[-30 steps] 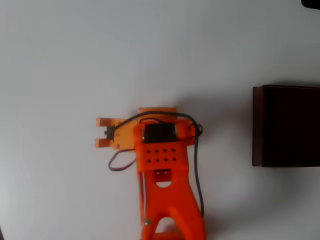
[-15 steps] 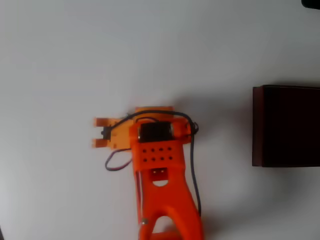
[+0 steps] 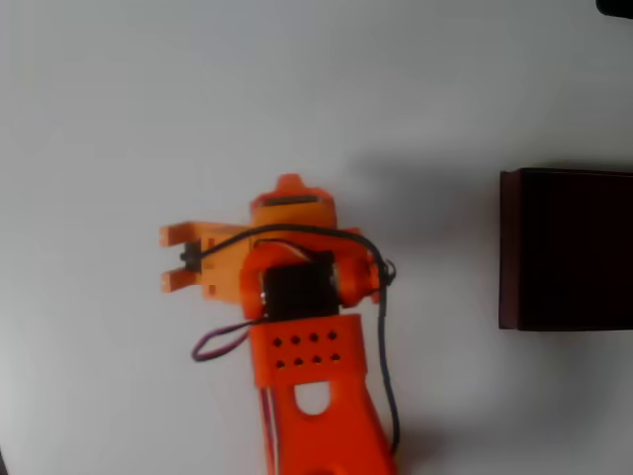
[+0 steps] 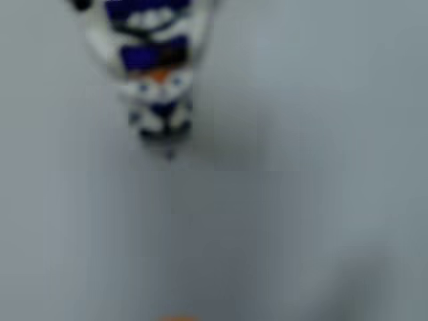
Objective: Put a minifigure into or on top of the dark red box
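The minifigure appears blurred at the top left of the wrist view, white with blue-purple bands and a small orange spot, lying on the pale table. In the overhead view my orange arm covers that spot. My gripper points down at the table left of centre, mostly tucked under the wrist, so I cannot see how its jaws stand. A sliver of orange finger shows at the bottom edge of the wrist view, well apart from the figure. The dark red box stands at the right edge, far from the gripper.
The white table stretches bare between the arm and the box. A black cable loops along the arm's right side. A dark object pokes in at the top right corner.
The arm has shifted left and risen higher over the table. An orange tip now sticks out above the wrist. The box has not moved.
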{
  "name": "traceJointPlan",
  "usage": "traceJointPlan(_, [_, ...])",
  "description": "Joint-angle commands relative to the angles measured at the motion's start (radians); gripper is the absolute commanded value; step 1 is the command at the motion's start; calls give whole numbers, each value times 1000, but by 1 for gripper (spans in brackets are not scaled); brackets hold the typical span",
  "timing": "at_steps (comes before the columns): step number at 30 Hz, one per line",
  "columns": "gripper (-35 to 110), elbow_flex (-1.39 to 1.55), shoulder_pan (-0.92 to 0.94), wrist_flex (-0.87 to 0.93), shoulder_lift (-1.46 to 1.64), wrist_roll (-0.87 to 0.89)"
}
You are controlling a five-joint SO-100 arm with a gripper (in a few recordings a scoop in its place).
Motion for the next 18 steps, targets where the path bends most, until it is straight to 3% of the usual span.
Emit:
traceJointPlan(1, [24, -15, -49, -6, 25, 58])
traceJointPlan(18, [23, -64, -127, -63, -325, 167])
